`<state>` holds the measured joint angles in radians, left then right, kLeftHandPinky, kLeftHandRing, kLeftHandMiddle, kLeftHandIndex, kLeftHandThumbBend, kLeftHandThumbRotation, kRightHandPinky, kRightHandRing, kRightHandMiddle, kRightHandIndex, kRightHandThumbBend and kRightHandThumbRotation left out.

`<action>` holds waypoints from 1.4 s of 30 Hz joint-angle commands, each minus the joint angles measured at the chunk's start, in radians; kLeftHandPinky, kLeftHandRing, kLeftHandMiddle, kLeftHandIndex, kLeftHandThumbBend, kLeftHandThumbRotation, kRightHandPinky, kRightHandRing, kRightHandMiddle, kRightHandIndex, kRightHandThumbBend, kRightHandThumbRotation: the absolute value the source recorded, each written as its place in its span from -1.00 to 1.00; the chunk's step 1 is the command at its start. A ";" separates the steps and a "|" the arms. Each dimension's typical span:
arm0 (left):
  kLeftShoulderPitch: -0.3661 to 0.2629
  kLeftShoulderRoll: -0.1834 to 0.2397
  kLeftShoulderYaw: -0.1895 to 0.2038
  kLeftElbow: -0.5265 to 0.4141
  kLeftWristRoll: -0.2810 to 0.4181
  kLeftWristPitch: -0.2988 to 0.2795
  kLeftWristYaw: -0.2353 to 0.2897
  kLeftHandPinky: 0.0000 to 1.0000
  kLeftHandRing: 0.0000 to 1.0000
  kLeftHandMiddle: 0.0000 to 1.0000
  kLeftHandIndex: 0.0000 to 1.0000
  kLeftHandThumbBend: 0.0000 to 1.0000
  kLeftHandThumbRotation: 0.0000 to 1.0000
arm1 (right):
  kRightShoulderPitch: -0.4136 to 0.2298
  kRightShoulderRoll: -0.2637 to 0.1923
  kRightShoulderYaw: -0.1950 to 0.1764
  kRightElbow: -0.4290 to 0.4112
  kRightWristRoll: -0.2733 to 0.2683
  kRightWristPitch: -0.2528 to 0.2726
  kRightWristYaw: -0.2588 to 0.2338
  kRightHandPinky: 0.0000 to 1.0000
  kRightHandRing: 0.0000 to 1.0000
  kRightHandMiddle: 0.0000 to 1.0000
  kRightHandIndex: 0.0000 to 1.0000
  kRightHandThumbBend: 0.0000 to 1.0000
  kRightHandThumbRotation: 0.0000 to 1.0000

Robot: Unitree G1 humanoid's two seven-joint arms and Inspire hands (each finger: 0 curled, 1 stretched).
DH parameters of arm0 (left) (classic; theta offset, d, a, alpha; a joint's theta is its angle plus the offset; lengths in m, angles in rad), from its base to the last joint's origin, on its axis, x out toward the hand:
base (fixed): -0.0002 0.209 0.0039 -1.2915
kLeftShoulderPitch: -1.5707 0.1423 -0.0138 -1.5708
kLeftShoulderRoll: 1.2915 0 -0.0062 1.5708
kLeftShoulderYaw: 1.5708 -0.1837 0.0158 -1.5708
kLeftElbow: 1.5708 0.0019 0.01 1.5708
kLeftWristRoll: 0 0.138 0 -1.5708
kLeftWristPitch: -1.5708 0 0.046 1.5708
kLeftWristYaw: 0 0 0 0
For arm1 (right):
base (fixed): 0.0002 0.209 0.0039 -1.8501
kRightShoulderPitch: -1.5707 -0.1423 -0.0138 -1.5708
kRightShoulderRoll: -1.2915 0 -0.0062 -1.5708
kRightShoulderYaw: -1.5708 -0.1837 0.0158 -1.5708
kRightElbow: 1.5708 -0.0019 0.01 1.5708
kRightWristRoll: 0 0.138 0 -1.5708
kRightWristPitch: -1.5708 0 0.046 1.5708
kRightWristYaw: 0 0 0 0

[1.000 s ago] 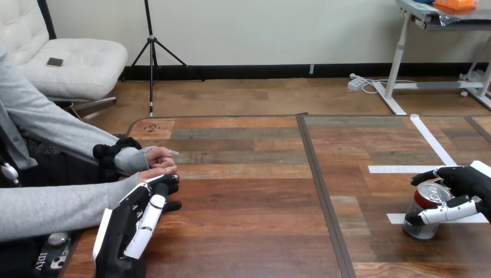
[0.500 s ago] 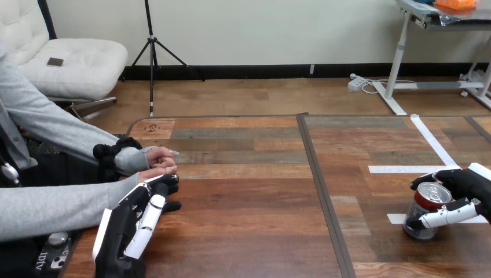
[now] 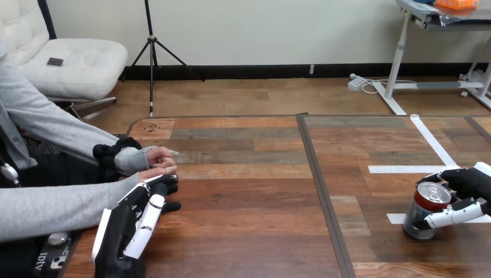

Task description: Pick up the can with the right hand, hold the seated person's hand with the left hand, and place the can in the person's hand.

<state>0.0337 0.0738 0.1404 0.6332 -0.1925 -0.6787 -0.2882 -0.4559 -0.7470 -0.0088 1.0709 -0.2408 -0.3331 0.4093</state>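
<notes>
A silver can with a red band (image 3: 425, 211) stands upright on the table at the far right. My right hand (image 3: 472, 188) sits just right of it, one finger curled behind the can's top and the thumb (image 3: 451, 215) curled across its lower front. At the left edge of the table the person's two hands (image 3: 157, 163) rest loosely closed, one against the other. My left hand (image 3: 142, 217) is held above the table with straight fingers, and its fingertips (image 3: 167, 182) touch the underside of the person's nearer hand. Nothing shows them curled round it.
White tape strips (image 3: 405, 169) cross the right half of the table, one running under the can. A dark seam (image 3: 318, 185) divides the tabletop down the middle. A small black device (image 3: 51, 250) lies at the bottom left, beside my left forearm.
My right hand has slid a little to the right and down, uncovering more of the can's top. The can, my left hand and the person's hands have stayed put.
</notes>
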 commanded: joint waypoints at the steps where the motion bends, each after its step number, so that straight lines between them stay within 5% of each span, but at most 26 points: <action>1: -0.061 0.010 0.004 -0.040 -0.007 -0.002 -0.008 0.37 0.60 0.56 0.31 -0.23 0.25 | -0.052 -0.025 0.005 -0.023 0.003 -0.022 -0.008 0.15 0.21 0.29 0.37 0.85 -1.00; 11: -0.064 0.011 0.004 -0.034 0.005 -0.014 0.002 0.37 0.60 0.55 0.30 -0.19 0.24 | -0.056 -0.028 0.021 -0.026 -0.027 -0.018 -0.039 0.05 0.11 0.20 0.26 0.74 -1.00; 23: -0.072 0.010 0.005 -0.015 0.002 -0.031 -0.005 0.35 0.60 0.55 0.30 -0.19 0.29 | -0.055 -0.025 0.049 -0.030 -0.093 -0.031 -0.167 -0.25 -0.14 -0.05 0.03 0.69 -1.00; 42: -0.070 0.011 0.006 -0.019 -0.004 -0.022 -0.015 0.35 0.61 0.55 0.30 -0.20 0.30 | -0.048 -0.021 0.048 -0.018 -0.093 -0.110 -0.248 -0.37 -0.26 -0.16 -0.12 0.67 -1.00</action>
<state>0.0297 0.0738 0.1403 0.6333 -0.1916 -0.6817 -0.2959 -0.4532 -0.7485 0.0396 1.0710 -0.3365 -0.4094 0.1952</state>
